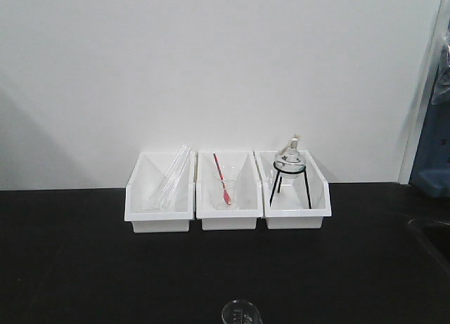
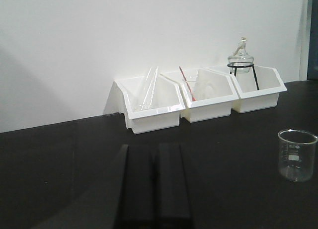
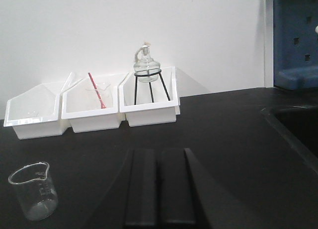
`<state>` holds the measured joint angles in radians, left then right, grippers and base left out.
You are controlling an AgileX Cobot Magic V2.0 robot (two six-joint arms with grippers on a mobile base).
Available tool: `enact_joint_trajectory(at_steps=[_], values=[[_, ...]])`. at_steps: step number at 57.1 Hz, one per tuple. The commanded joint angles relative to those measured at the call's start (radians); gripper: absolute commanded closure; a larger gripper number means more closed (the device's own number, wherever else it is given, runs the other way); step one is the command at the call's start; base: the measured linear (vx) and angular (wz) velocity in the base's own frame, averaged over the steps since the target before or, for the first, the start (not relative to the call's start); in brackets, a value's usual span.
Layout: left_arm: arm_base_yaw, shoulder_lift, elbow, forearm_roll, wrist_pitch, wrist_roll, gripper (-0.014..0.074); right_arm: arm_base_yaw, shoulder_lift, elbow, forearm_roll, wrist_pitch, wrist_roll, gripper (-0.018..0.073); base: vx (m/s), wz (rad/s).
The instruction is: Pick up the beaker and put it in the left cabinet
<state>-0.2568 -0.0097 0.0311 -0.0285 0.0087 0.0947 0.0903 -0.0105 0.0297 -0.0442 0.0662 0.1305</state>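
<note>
The beaker (image 1: 242, 313), small, clear and with white markings, stands upright on the black counter at the bottom edge of the front view. It shows at the right in the left wrist view as the beaker (image 2: 297, 155) and at the lower left in the right wrist view as the beaker (image 3: 33, 190). My left gripper (image 2: 153, 152) is shut and empty, left of the beaker and apart from it. My right gripper (image 3: 158, 154) is shut and empty, right of the beaker. The left cabinet is out of view.
Three white bins stand against the wall: the left bin (image 1: 160, 194) holds glass tubes, the middle bin (image 1: 228, 195) a beaker with a red stick, the right bin (image 1: 295, 192) a flask on a black tripod. A sink edge (image 3: 293, 129) lies right. A blue unit (image 3: 294, 40) stands behind it.
</note>
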Motion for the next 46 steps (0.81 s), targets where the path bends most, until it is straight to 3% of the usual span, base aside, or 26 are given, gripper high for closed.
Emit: enact_joint_trajectory(at_steps=[1, 34, 46], values=[[-0.004, -0.018, 0.016, -0.008, -0.084, -0.003, 0.0595, -0.007, -0.011, 0.007, -0.008, -0.080, -0.009, 0.0565, 0.00, 0.00], [-0.004, -0.018, 0.016, -0.008, -0.084, -0.003, 0.0595, -0.007, -0.011, 0.007, -0.008, -0.082, -0.009, 0.0565, 0.00, 0.00], [-0.004, -0.018, 0.016, -0.008, -0.084, -0.003, 0.0595, -0.007, -0.011, -0.010, -0.008, -0.313, -0.009, 0.0565, 0.00, 0.00]])
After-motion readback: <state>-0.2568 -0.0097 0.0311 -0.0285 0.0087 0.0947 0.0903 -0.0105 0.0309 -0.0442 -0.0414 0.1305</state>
